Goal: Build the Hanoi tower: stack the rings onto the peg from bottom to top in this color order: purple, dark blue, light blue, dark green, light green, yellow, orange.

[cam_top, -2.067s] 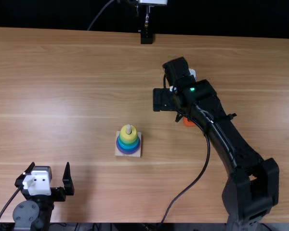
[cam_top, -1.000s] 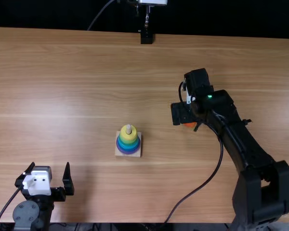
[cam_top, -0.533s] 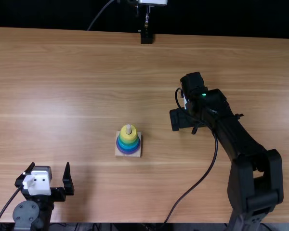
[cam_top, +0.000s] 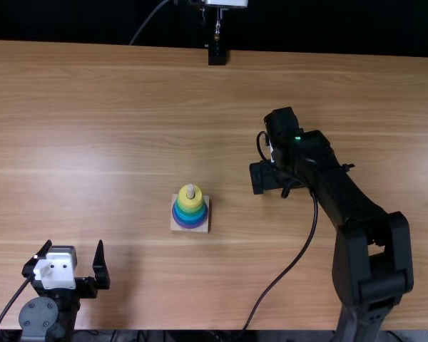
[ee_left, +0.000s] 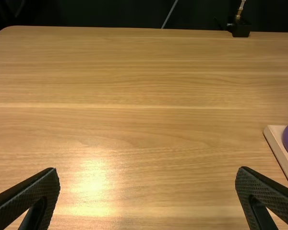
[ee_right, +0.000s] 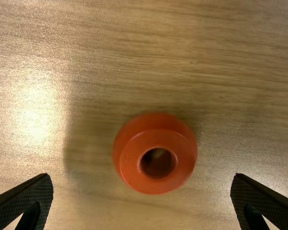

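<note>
Right gripper (cam_top: 268, 177) hangs over 1 orange ring (ee_right: 155, 137), fingers apart. Left gripper (cam_top: 74, 248): fingers apart too, well away from ringed peg (cam_top: 190, 206).

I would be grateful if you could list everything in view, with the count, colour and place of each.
table: one, light brown, under everything
base: one, pale wood, near the table's middle
peg: one, pale, upright through the stack
stacked rings: exact count unclear; purple lowest, then blues and greens, yellow on top
orange ring: one, on the table, hole upward
stand: one, black, at the far edge
cable: one, black, beside the right arm
left pincer: one, black, open, at the near left
right pincer: one, black, open, at the orange ring
arms: two, black, from the near edge
</note>
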Tool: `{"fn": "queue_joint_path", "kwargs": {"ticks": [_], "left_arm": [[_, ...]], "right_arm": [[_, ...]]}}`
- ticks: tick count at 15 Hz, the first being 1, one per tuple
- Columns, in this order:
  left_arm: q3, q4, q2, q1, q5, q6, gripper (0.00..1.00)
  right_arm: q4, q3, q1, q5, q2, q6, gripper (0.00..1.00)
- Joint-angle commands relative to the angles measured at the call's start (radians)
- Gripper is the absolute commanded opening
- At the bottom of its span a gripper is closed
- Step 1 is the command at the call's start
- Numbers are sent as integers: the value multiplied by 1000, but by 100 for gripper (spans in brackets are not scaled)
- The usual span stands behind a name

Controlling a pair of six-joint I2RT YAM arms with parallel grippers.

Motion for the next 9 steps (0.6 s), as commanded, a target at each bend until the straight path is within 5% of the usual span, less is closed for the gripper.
{"fn": "queue_joint_path", "kwargs": {"ticks": [1,7,9], "left_arm": [[-112,-79,-12,-1,4,5,100],[-112,-79,-12,0,4,5,100],[-112,-79,-12,0,4,5,100]], "right_arm": [[1,30,-15,-5,38,1,100],[-1,57,-12,-5,60,5,97],[1,57,-12,-3,60,5,58]]}}
